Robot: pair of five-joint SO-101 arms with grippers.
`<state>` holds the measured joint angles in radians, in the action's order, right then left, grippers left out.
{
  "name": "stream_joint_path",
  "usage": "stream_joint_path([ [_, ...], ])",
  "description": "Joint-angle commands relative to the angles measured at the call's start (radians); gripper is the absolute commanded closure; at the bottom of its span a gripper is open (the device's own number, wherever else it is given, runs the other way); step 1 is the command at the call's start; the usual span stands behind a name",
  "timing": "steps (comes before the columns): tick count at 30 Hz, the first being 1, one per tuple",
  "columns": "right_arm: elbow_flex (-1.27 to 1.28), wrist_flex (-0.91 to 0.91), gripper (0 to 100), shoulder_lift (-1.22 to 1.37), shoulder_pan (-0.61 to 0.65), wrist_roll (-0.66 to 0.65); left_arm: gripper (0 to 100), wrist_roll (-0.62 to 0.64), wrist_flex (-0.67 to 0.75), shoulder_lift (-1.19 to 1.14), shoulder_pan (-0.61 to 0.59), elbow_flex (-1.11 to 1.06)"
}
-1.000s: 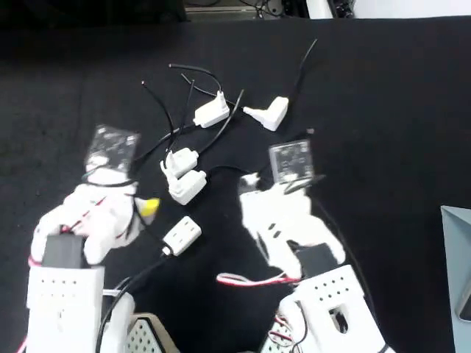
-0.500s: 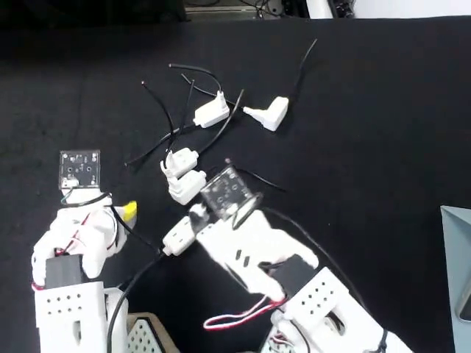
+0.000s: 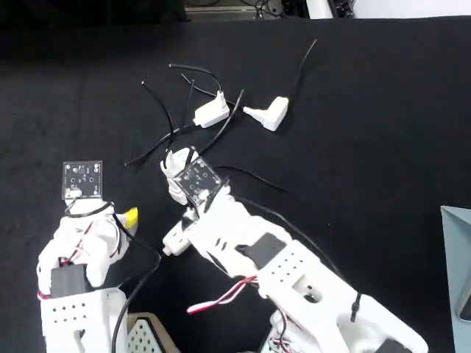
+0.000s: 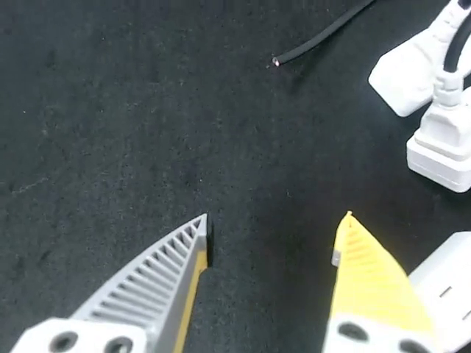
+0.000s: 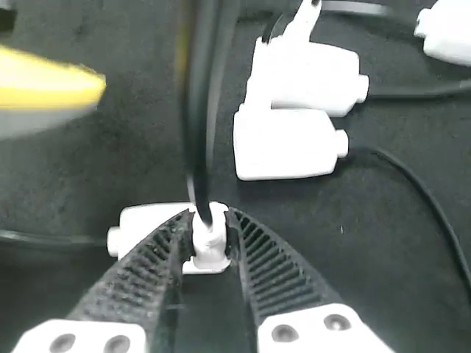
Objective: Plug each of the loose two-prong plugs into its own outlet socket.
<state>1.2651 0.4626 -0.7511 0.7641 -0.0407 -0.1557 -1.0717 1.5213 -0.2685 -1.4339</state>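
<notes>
My right gripper (image 5: pixel 208 215) is shut on a small white two-prong plug (image 5: pixel 208 243) with a black cord, held right over a white outlet socket (image 5: pixel 143 224). From above, the right arm (image 3: pixel 235 235) leans left across the table over that socket (image 3: pixel 174 238). My left gripper (image 4: pixel 276 218) stands open over bare cloth, with one grey and one yellow finger (image 3: pixel 129 216). Two more white plugs (image 3: pixel 212 112) (image 3: pixel 271 112) lie farther back with black cords. A pair of white blocks (image 5: pixel 302 77) (image 5: pixel 287 143) lies side by side just beyond the socket.
The table (image 3: pixel 368 110) is covered in black cloth. Loose black cords (image 3: pixel 173 110) spread across the back left. A grey-blue object (image 3: pixel 458 272) shows at the right edge. The back right of the cloth is bare.
The right arm has swung left from the table's middle to the socket near the left arm. The left arm has drawn back towards the front left.
</notes>
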Motion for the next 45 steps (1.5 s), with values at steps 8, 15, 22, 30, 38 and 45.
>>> stream_joint_path([
  [8,0.038,-0.094,98.6,0.012,0.034,0.009,73,0.0,-0.015,0.1,-0.007,-0.012],
  [15,0.065,-0.1,98.6,0.012,0.011,0.008,73,0.0,-0.018,0.1,-0.007,-0.012],
  [22,0.084,-0.103,98.6,0.013,0.009,0.008,73,0.0,-0.018,0.1,-0.007,-0.012],
  [30,0.125,-0.161,98.6,0.013,0.008,0.008,73,0.0,-0.02,0.1,-0.007,-0.013],
  [38,0.131,-0.126,98.6,0.013,-0.052,0.008,73,0.0,-0.02,0.1,-0.007,-0.013],
  [45,0.131,-0.078,98.6,0.012,0.009,0.009,73,0.0,-0.02,0.1,-0.007,-0.013],
])
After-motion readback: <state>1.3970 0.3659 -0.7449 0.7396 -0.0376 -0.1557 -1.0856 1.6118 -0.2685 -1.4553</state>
